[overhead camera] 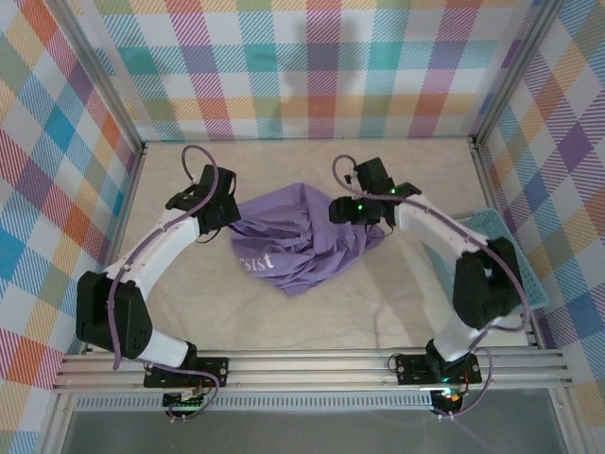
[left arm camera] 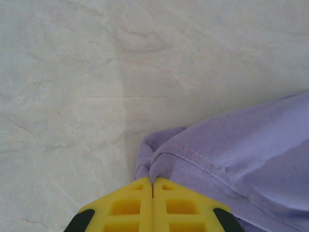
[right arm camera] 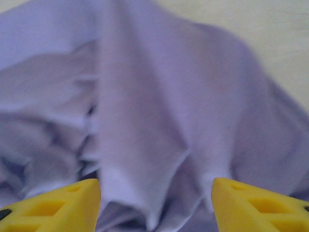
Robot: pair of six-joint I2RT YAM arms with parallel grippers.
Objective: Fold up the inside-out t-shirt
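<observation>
Through the left wrist, the t-shirt hem is seen pinched in the closed left claw; bunched folds are shown ahead of the wide-spread right claw.

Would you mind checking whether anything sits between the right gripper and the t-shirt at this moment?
Nothing visible does. The right gripper is open, and the t-shirt lies bunched directly ahead of it; the blue basket sits off to the side.
</observation>
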